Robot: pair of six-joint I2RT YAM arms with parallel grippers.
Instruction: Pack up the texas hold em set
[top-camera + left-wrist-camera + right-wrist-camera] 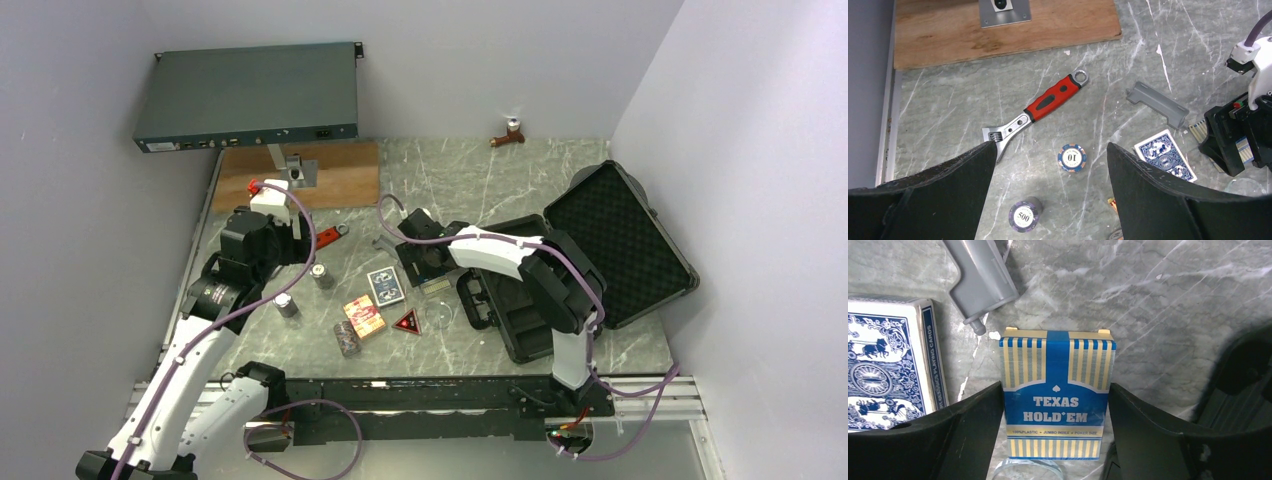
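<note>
So, the right jaws are straddling the blue-yellow box, pulled in tight along both its sides (can't tell from here whether they're actually squeezing it or just hugging it). The box sits on the tabletop with its label facing the wrist camera. Just left of it the blue box lies flat, and a grey plastic piece sits right off its far corner. The rim of the clear disc peeks in at the box's near end.

The left jaws are spread wide with nothing in them, hanging above the 10 chip stack and the 500 chip stack. The wrench lies just beyond those.

Further out in the top view, the red-orange box and the triangle sit side by side toward the front. The case is open on the right, with its foam lid tipped back.
</note>
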